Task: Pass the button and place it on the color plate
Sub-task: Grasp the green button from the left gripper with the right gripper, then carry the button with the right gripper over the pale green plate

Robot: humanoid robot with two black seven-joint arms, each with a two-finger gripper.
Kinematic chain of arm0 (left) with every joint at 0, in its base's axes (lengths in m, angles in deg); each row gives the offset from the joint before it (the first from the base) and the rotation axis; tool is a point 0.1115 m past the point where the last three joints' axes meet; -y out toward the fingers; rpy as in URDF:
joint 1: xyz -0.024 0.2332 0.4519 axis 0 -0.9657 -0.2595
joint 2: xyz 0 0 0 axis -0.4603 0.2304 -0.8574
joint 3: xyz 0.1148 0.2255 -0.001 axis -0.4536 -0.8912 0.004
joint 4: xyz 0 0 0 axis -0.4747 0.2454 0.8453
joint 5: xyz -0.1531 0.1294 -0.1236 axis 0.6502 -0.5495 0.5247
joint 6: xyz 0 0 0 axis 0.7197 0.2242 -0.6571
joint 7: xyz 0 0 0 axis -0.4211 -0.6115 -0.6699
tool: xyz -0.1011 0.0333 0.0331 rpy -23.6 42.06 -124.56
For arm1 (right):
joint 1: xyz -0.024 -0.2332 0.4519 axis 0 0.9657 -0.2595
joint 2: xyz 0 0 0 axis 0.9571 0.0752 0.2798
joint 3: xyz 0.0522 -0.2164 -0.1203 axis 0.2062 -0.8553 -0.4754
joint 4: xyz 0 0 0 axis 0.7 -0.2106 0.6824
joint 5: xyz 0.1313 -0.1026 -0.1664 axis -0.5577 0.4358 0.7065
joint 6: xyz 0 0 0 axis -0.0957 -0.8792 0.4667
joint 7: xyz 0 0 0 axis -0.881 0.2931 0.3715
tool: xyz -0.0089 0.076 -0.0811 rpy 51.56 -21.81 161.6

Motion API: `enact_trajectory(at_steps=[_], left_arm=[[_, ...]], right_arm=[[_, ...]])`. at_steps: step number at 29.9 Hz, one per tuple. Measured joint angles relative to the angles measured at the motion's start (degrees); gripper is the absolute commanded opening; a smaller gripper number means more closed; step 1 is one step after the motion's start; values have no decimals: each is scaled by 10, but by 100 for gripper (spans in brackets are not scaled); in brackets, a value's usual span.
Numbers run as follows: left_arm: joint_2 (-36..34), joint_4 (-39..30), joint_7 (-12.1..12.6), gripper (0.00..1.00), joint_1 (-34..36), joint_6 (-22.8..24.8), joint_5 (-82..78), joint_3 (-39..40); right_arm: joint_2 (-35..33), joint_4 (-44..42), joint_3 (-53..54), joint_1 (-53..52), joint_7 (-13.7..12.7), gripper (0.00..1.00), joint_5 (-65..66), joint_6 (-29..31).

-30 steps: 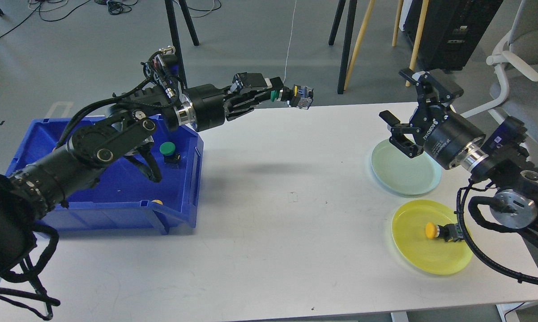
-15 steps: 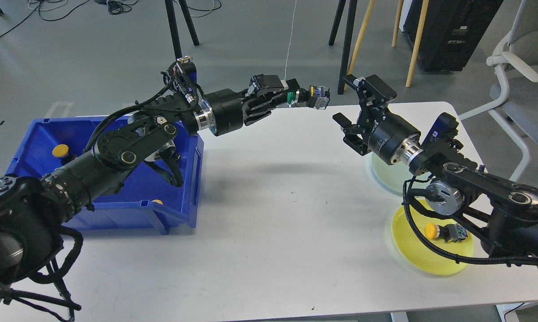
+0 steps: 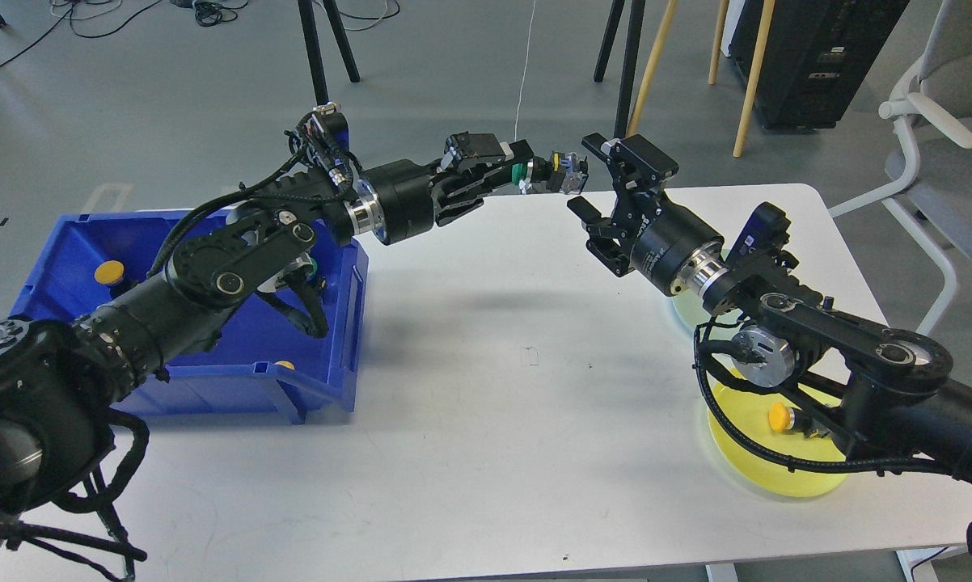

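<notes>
**Clerk:** Item one, green button (image 3: 520, 173): where is it, taking the blue bin (image 3: 211, 356) as the reference?

**Recorder:** Above the counter's (image 3: 486, 404) far edge, well to the right of the bin and raised clear of the surface. The left claw (image 3: 526, 171) is clamped on it at the green cap; the switch body with its yellow and blue parts juts out past the fingertips.

**Clerk:** Item two, right claw (image 3: 595, 194)?

**Recorder:** Further right of the bin, just beside the button's free end, not touching it. Its fingers are spread wide, with nothing between them.

**Clerk:** Item three, plates?

**Recorder:** Yellow plate (image 3: 745, 461), at the counter's end opposite the bin, near the front. A yellow button (image 3: 779, 417) lies on it, partly hidden by the right arm. Pale green plate (image 3: 684, 307), behind the yellow one, mostly covered by the same arm.

**Clerk:** Bin contents?

**Recorder:** One yellow-capped button (image 3: 109, 272) at the far left corner. A second green piece (image 3: 311, 267) shows behind the left arm; what it is cannot be told.
</notes>
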Motion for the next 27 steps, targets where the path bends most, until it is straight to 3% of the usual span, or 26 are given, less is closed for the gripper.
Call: enact_trajectory(at_steps=[12,16,19,24,27], left_arm=[[0,0,0,8,0,0,1,1],[1,0,0,8,0,0,2,1],[1,0,0,8,0,0,2,1],[1,0,0,8,0,0,2,1],[0,0,0,9,0,0,2,1]], right_arm=[[16,-16,4,0,1,68,0,-10],[18,-17,4,-1,2,60,0,-11],[19,-17,4,-1,2,46,0,-11],[19,-17,4,-1,4,12,0,-10],[19,-16,3,-1,5,3,0,-10]])
